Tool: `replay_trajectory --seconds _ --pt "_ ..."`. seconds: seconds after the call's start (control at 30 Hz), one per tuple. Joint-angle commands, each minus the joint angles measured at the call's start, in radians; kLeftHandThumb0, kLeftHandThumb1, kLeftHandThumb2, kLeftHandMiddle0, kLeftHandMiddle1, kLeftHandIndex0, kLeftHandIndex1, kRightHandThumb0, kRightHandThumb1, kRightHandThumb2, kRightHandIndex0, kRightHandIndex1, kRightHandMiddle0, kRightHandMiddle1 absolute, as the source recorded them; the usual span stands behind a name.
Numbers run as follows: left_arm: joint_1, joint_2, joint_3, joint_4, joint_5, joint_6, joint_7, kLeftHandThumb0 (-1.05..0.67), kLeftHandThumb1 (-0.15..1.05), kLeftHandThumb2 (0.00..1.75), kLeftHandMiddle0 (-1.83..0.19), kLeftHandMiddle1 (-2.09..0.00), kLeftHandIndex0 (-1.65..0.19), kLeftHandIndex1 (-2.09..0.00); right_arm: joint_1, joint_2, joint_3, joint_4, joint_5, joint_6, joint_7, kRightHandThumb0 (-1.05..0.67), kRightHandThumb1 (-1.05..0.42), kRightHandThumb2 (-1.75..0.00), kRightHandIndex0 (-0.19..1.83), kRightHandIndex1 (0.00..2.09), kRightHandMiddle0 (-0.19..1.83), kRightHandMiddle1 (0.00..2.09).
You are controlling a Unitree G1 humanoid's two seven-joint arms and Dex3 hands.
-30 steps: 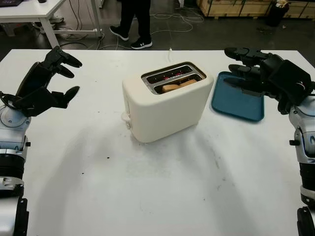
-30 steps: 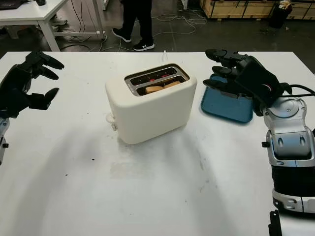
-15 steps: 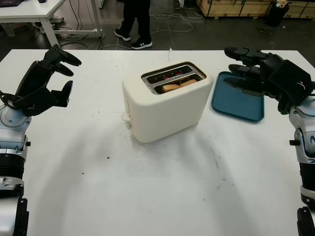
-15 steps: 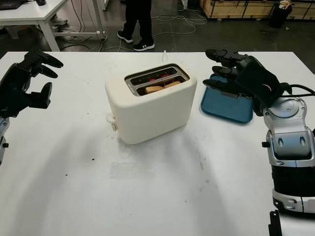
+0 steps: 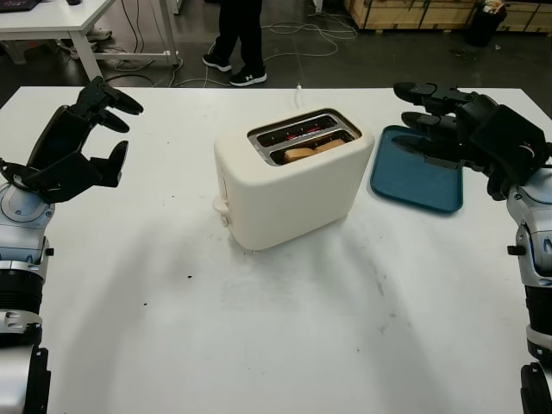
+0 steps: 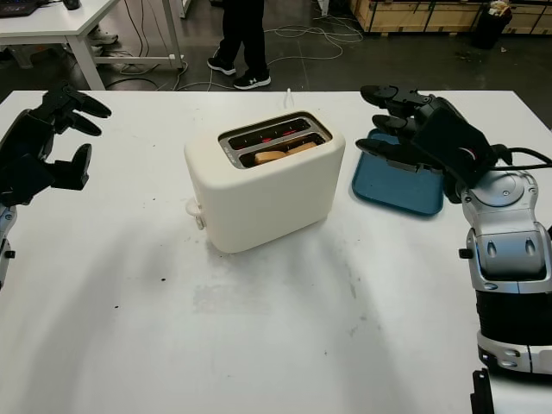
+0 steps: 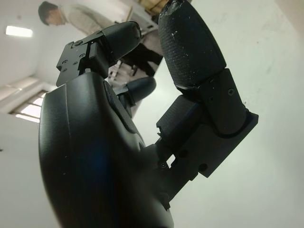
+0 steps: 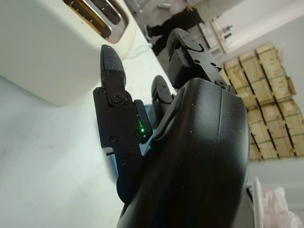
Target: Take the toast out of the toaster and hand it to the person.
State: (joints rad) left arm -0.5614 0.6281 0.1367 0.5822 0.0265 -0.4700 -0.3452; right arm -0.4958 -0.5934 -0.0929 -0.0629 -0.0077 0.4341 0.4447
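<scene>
Left hand (image 5: 76,142) thumb has curled up slightly, empty, far left of toaster (image 5: 291,177). Right hand (image 5: 448,129) unchanged, open over tray (image 5: 414,185). Toast (image 5: 304,153) still in slot; no approach yet.

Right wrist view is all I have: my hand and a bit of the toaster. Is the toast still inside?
Observer: Yes, the toast sits in the toaster's nearer slot.
Operator: Where's my right hand?
Observer: The right hand is open, above the blue tray, right of the toaster.
Operator: And the left hand?
Observer: The left hand is open, raised far left of the toaster.
Operator: Anyone to hand it to?
Observer: A person's legs stand beyond the table's far edge.
</scene>
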Motion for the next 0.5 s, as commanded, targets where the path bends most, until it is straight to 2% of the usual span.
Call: replay_trajectory --seconds 0.0,0.03,0.07,0.13,0.23,0.33,0.47 --pt "-0.007 -0.008 0.010 0.016 -0.040 -0.006 -0.031 -1.05 0.77 0.45 0.00 -1.58 0.00 -1.44 0.005 -0.004 -0.004 -0.011 0.000 0.000 -0.006 -0.31 -0.92 -0.15 0.35 0.01 0.34 0.01" --pt "-0.007 -0.009 0.014 0.017 -0.052 0.001 -0.041 -1.05 0.84 0.26 0.00 -1.60 0.00 -1.46 0.005 -0.003 -0.003 -0.015 -0.002 0.007 -0.008 -0.32 -0.92 -0.15 0.35 0.01 0.34 0.01" --pt "-0.008 -0.012 0.020 0.017 -0.071 0.015 -0.054 -1.05 0.87 0.16 -0.02 -1.61 -0.03 -1.48 0.005 -0.002 -0.005 -0.016 0.001 0.010 -0.007 -0.31 -0.92 -0.15 0.35 0.01 0.34 0.01" --pt "-0.008 -0.017 0.030 0.016 -0.098 0.037 -0.072 -1.05 0.88 0.04 -0.22 -1.48 -0.28 -1.31 0.006 0.001 -0.010 -0.012 0.009 0.005 -0.005 -0.29 -0.92 -0.16 0.35 0.01 0.34 0.00" --pt "-0.004 -0.017 0.033 0.005 -0.109 0.055 -0.086 -1.05 0.87 0.00 -0.49 -1.25 -0.60 -1.01 0.009 -0.002 -0.009 -0.013 0.003 0.001 -0.008 -0.31 -0.92 -0.15 0.35 0.01 0.34 0.00" --pt "-0.003 -0.009 0.029 0.008 -0.090 0.033 -0.076 -1.05 0.89 0.01 -0.59 -1.18 -0.69 -0.93 0.010 -0.004 -0.007 -0.016 0.001 0.006 -0.008 -0.30 -0.92 -0.15 0.36 0.01 0.34 0.00" --pt "-0.002 -0.016 0.038 0.001 -0.122 0.052 -0.101 -1.05 0.87 0.00 -0.70 -1.06 -0.82 -0.78 0.010 -0.004 -0.011 -0.011 0.005 0.000 -0.004 -0.31 -0.92 -0.15 0.36 0.01 0.34 0.00"
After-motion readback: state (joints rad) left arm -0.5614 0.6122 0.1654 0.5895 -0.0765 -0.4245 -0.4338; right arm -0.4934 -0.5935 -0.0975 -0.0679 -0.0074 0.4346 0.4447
